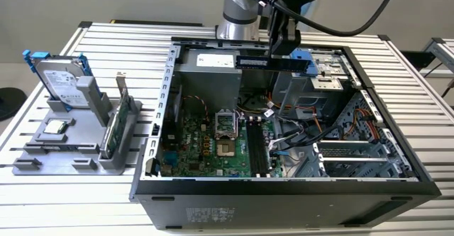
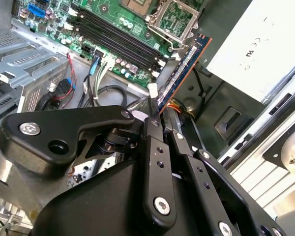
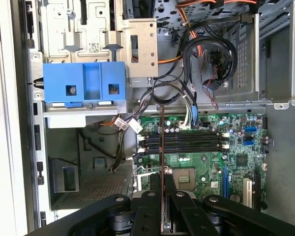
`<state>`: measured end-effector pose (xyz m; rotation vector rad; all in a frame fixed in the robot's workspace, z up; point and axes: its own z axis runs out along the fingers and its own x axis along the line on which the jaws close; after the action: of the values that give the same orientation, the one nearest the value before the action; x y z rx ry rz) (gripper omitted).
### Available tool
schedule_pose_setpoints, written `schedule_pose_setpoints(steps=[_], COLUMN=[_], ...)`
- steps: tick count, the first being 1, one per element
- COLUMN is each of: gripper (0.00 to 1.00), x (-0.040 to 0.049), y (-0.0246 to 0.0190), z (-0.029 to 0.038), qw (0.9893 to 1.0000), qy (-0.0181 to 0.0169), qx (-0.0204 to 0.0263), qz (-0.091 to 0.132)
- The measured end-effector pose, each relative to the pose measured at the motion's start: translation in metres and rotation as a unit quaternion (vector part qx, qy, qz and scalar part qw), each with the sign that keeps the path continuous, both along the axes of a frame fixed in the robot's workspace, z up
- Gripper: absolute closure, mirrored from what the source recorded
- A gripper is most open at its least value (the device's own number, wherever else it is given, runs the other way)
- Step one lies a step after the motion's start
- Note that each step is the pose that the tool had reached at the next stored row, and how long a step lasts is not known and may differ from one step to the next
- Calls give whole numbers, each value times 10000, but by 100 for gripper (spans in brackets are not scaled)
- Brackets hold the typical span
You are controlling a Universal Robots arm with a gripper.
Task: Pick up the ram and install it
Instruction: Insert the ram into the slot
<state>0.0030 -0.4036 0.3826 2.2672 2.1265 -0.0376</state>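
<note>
The tool [image 1: 284, 52] is clamping the ram [image 1: 273, 62] by its flat faces, holding it above the open computer case [image 1: 284, 204]. In the exterior view the ram is at twelve o'clock from the memory slots [image 1: 257, 151]. The stick is looking light, stiff, thin and fragile, so gripping the faces is likely suiting it best.

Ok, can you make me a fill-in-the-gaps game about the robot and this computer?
1. The gripper is shut on the ____.
2. It holds that stick above the open computer ____.
3. At the exterior view's left, the rails on the hard drive are coloured ____.
4. The long black memory slots are all ____.

Missing words: ram, case, blue, empty.
</note>
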Motion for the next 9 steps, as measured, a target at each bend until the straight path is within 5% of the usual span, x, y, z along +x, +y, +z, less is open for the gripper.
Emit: schedule_pose_setpoints(steps=[9], gripper=[100], x=[0], y=[0], z=[0], qw=[10000], qy=[0], qx=[0], qz=[-4])
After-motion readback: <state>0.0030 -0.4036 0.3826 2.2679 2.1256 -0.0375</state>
